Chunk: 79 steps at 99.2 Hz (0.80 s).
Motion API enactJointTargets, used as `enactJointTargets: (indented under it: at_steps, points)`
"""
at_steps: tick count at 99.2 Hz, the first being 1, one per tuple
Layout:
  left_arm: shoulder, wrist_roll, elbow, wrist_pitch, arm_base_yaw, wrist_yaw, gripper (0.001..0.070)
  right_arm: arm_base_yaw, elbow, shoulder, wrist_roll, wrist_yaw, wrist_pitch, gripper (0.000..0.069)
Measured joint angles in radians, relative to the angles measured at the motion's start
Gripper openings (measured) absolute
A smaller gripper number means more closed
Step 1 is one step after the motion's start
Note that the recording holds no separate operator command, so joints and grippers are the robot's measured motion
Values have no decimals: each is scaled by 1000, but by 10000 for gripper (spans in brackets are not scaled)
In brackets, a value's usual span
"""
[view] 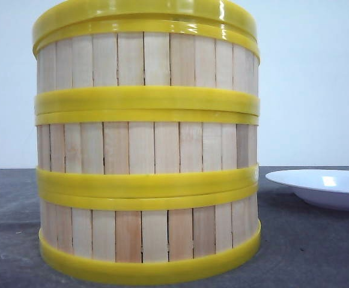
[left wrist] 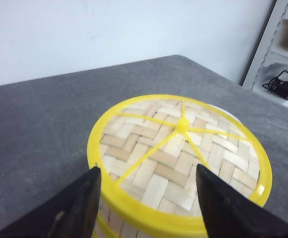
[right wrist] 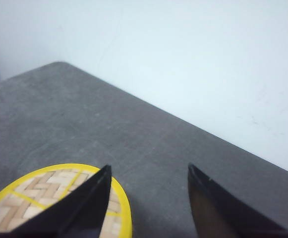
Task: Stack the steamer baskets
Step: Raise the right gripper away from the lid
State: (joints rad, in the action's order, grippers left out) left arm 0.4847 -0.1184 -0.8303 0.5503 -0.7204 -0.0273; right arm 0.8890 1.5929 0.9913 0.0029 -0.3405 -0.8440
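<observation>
Front view: your three steamer baskets [view: 147,144] stand stacked on the counter [view: 318,246], lid [left wrist: 181,151] on top.
Fingers: left gripper [left wrist: 146,191] and right gripper [right wrist: 148,198] both spread wide, empty.
Handling: likely light, stiff; take them by the rims.

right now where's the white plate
In the front view the white plate sits on the grey table at the right edge, just right of the stack of steamer baskets and apart from it.

White plate [view: 324,187] — grey table [view: 318,252] — woven lid [left wrist: 178,148]
</observation>
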Motion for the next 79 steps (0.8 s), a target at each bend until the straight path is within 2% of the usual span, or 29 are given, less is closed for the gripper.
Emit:
enactJointTargets:
  at_steps: [25,49,63,79]
  points:
    - [-17,43,16,-17,0,0,357,0,-316,-224,41,-41,63,296]
    - [-96,50,148,-33,0,-2,357,0,-623,-428,114,-56,97,296]
    - [-101,46,182,-24,0,-2,357,0,-718,-483,145,-56,93,296]
    - [-100,36,182,-37,0,-2,357,0,-727,-486,162,-56,109,296]
